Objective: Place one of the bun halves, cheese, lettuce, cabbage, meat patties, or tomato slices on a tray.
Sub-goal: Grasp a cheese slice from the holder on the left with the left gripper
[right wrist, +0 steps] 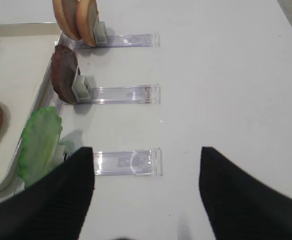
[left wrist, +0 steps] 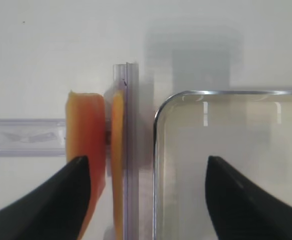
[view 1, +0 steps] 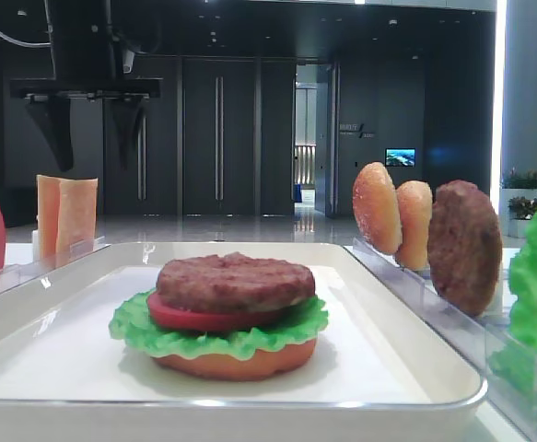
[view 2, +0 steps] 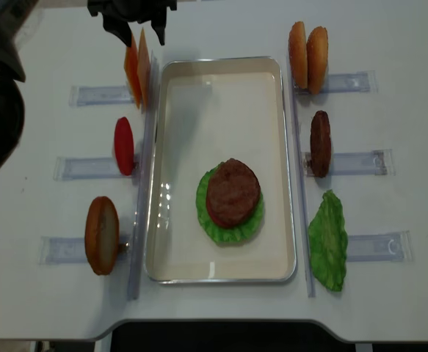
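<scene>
Hovering spread wide over the two cheese (left wrist: 85, 130) slices standing upright in their rack just left of the tray (left wrist: 158, 150), the left hand (left wrist: 146, 195) should pinch one thin, glossy, likely slippery slice across its flat faces near the top edge.

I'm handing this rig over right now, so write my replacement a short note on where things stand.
Left end effector: open, above the two cheese slices in their rack, holding nothing.
Right end effector: open, empty, over the table by the lettuce.
Done: on the tray sits a stack of bun base, lettuce, tomato and patty.
Left: probably cheese next; spare buns, patty and tomato remain racked.
</scene>
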